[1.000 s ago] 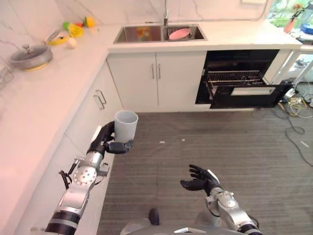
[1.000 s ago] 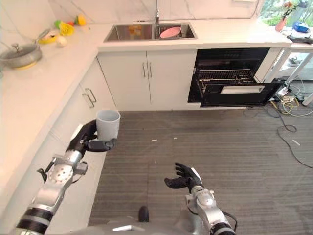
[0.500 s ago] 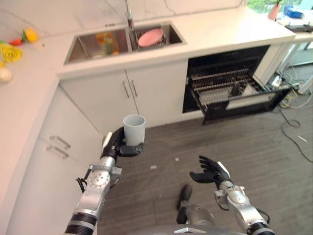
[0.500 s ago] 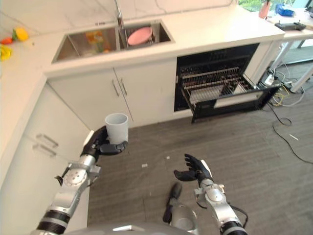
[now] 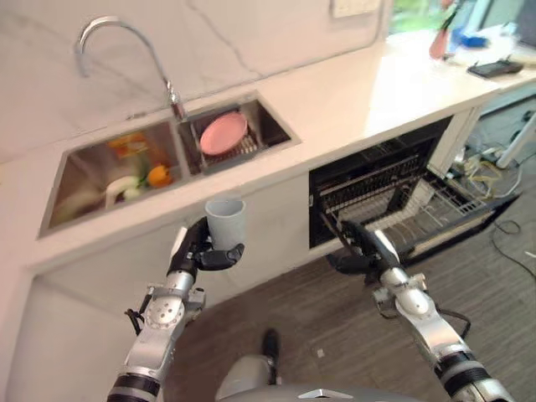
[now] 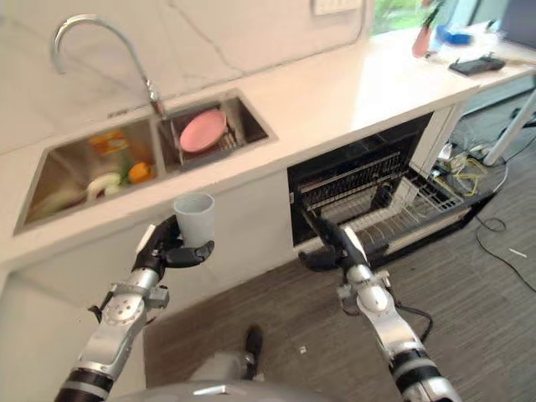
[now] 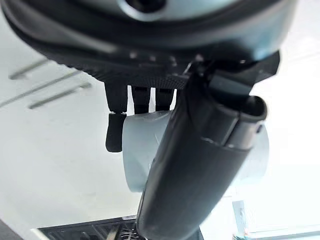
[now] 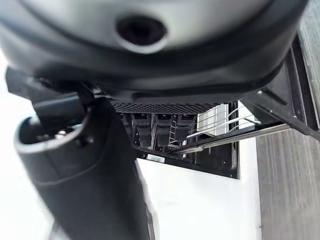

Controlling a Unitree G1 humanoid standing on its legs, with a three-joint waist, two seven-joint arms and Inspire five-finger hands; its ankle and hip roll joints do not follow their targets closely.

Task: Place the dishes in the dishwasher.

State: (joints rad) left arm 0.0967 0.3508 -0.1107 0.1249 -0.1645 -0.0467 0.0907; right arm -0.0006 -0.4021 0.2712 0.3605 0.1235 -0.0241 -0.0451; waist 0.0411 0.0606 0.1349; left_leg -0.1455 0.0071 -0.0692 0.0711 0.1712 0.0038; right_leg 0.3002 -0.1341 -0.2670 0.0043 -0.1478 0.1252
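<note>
The open black dishwasher (image 5: 402,201), its wire rack (image 6: 394,205) pulled out, lies just beyond the right robot hand (image 5: 356,247), whose fingers are spread and empty. The left robot hand (image 5: 199,251) is curled round an upright pale grey plastic cup (image 5: 225,223); keeping it level while crossing rackward seems wise.

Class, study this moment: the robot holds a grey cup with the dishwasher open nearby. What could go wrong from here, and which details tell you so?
1. The left hand grips the grey cup upright in mid-air in front of the cabinets; a loosened grip could drop it onto the floor.
2. The right hand is at the pulled-out dishwasher rack; it might snag the wires.
3. The open dishwasher door juts low over the floor, so stepping closer risks bumping it.
</note>
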